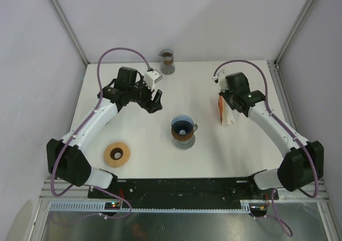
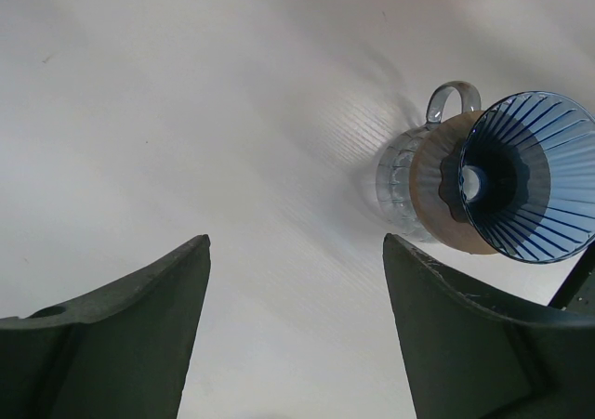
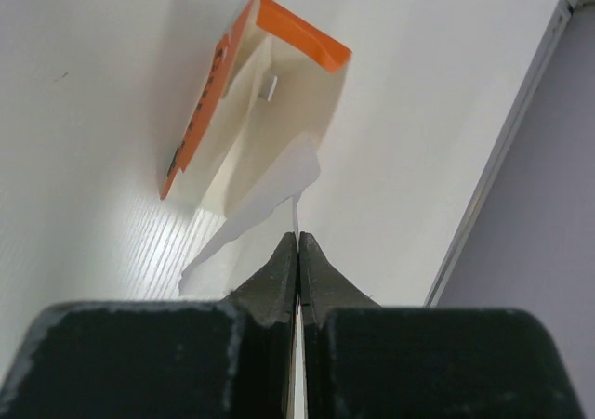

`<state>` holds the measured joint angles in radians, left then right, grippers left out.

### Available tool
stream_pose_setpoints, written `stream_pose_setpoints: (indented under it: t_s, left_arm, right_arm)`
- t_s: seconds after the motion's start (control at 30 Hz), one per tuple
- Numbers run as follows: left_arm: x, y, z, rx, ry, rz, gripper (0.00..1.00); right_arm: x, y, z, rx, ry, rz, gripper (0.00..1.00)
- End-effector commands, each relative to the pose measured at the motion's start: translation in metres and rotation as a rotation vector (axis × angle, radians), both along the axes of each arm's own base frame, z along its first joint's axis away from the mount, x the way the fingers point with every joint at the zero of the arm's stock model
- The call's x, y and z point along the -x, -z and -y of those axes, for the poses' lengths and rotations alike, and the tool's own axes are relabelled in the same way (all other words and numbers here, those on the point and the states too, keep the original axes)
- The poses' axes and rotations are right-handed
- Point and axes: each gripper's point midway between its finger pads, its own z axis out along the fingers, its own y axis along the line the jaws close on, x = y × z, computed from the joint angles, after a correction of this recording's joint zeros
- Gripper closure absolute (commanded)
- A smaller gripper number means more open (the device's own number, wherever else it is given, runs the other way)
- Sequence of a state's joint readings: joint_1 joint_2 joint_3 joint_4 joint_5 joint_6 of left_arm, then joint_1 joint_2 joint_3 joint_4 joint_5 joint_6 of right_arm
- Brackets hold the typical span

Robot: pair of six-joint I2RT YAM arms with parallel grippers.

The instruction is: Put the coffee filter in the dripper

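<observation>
The blue ribbed dripper (image 1: pixel 183 125) sits on a glass mug (image 2: pixel 405 176) mid-table; in the left wrist view the dripper (image 2: pixel 532 177) appears empty. My left gripper (image 1: pixel 155 102) hovers open to its left, and the left wrist view shows nothing between the fingers of that gripper (image 2: pixel 296 252). At the orange and white filter box (image 3: pixel 251 112), my right gripper (image 3: pixel 298 235) is shut on the thin edge of a white coffee filter (image 3: pixel 288 182) that sticks out of the box's open mouth. From above, the right gripper (image 1: pixel 227 103) covers part of the box (image 1: pixel 226 115).
A brown ring-shaped holder (image 1: pixel 116 154) lies at the front left. A small cup (image 1: pixel 167 61) stands at the back edge. Frame posts and grey walls border the table on the left, right and back.
</observation>
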<state>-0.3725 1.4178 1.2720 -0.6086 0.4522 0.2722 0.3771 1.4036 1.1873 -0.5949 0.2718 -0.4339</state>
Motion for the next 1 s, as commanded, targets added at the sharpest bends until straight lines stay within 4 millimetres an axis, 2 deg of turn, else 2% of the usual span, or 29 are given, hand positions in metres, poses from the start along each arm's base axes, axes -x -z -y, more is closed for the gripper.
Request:
stream_pose_setpoints:
  t_s: [0.0, 0.17, 0.2, 0.33, 0.4, 0.53, 0.63, 0.83, 0.97]
  left_arm:
    - [0.002, -0.021, 0.001, 0.028, 0.028, 0.07, 0.2]
    - [0.003, -0.033, 0.0, 0.039, 0.021, 0.096, 0.2]
    - [0.003, -0.037, -0.001, 0.043, 0.02, 0.108, 0.2]
    - [0.004, -0.061, -0.003, 0.058, 0.014, 0.166, 0.2]
    - [0.008, -0.074, -0.003, 0.069, 0.019, 0.186, 0.2]
    - [0.022, -0.095, 0.003, 0.113, 0.063, 0.196, 0.19]
    - [0.037, -0.104, 0.01, 0.159, 0.095, 0.17, 0.19]
    - [0.066, -0.129, 0.039, 0.218, 0.165, 0.167, 0.16]
    - [0.089, -0.142, 0.07, 0.214, 0.224, 0.197, 0.13]
  right_arm:
    - [0.019, -0.036, 0.005, -0.06, 0.101, 0.04, 1.0]
    - [0.038, -0.079, -0.01, -0.195, 0.168, 0.062, 1.0]
    - [0.04, -0.091, -0.016, -0.247, 0.179, 0.069, 1.0]
    - [0.063, -0.116, -0.042, -0.33, 0.197, -0.005, 1.0]
    - [0.078, -0.126, -0.064, -0.343, 0.158, -0.053, 1.0]
    - [0.102, -0.136, -0.104, -0.378, 0.07, -0.164, 1.0]
    - [0.112, -0.138, -0.124, -0.404, 0.051, -0.228, 1.0]
    - [0.112, -0.142, -0.17, -0.545, 0.017, -0.276, 1.0]
    - [0.108, -0.141, -0.184, -0.589, 0.043, -0.259, 1.0]
